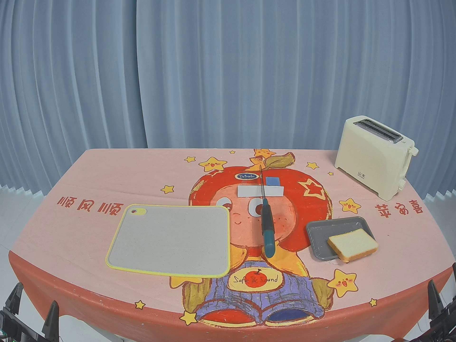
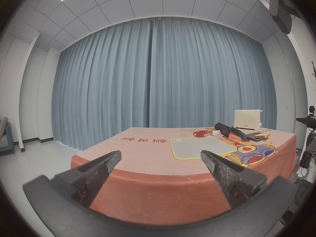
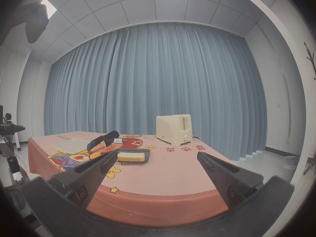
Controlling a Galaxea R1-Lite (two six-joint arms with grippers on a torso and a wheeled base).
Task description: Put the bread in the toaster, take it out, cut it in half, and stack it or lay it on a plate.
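A slice of bread (image 1: pixel 352 244) (image 3: pixel 131 156) lies on a small grey tray (image 1: pixel 319 236) (image 3: pixel 146 152) at the table's right front. The cream toaster (image 1: pixel 375 156) (image 3: pixel 174 129) (image 2: pixel 247 119) stands at the back right, slots up. A knife with a blue handle (image 1: pixel 268 226) (image 3: pixel 98 141) rests on a small white stand (image 1: pixel 259 191) in the middle. My left gripper (image 2: pixel 160 163) (image 1: pixel 31 305) hangs open off the table's front left edge. My right gripper (image 3: pixel 157 165) (image 1: pixel 441 290) hangs open off the front right edge. Neither holds anything.
A grey cutting board with a yellow rim (image 1: pixel 171 239) (image 2: pixel 200 146) lies left of the knife. The table wears a pink printed cloth (image 1: pixel 95 181). Blue curtains (image 1: pixel 228 58) close the back.
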